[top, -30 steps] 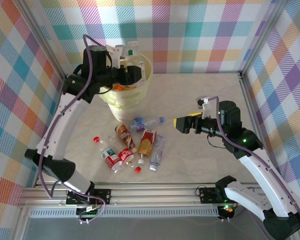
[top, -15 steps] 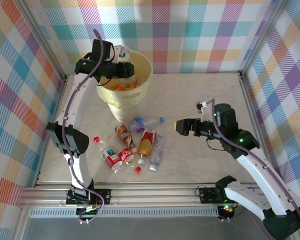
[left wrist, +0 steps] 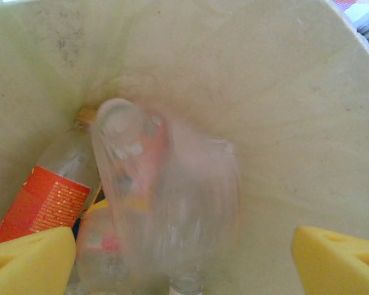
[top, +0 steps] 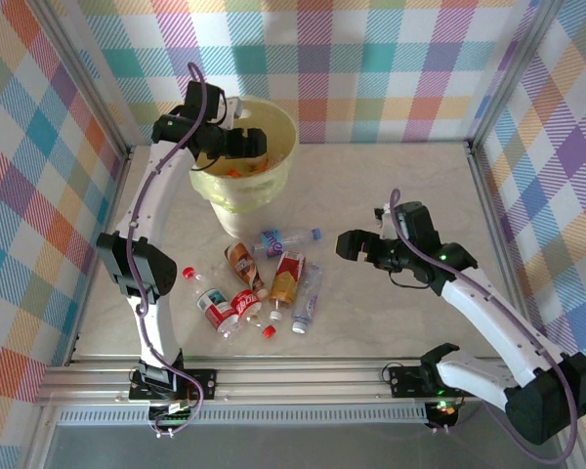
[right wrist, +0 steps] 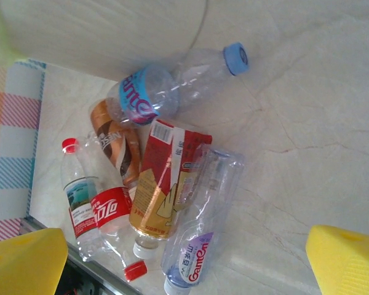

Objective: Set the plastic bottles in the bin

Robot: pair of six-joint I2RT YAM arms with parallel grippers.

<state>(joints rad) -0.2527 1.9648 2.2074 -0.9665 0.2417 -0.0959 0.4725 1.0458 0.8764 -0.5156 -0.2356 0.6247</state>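
Observation:
My left gripper [top: 251, 147] hangs open over the mouth of the pale-yellow bin [top: 256, 207]. In the left wrist view a blurred clear bottle [left wrist: 166, 203] lies free between the yellow fingertips [left wrist: 31, 261], inside the bin [left wrist: 283, 104], beside an orange-labelled bottle [left wrist: 46, 200]. My right gripper [top: 350, 244] is open above the table, right of the bottle pile. The pile holds a blue-labelled bottle [right wrist: 166, 86], a brown one [right wrist: 120, 144], a red-gold one [right wrist: 166, 178], a purple-labelled one [right wrist: 200, 227] and a red-labelled one [right wrist: 107, 212].
The red-labelled bottle's red cap lies at the edge of the pile. One more bottle with a red cap [top: 212, 309] rests at the pile's left. The metal frame rail [top: 303, 376] runs along the near edge, with plaid walls around.
The left gripper has come down over the bin's mouth and let go of its bottle, which is now loose inside. The right gripper has shifted slightly left toward the pile.

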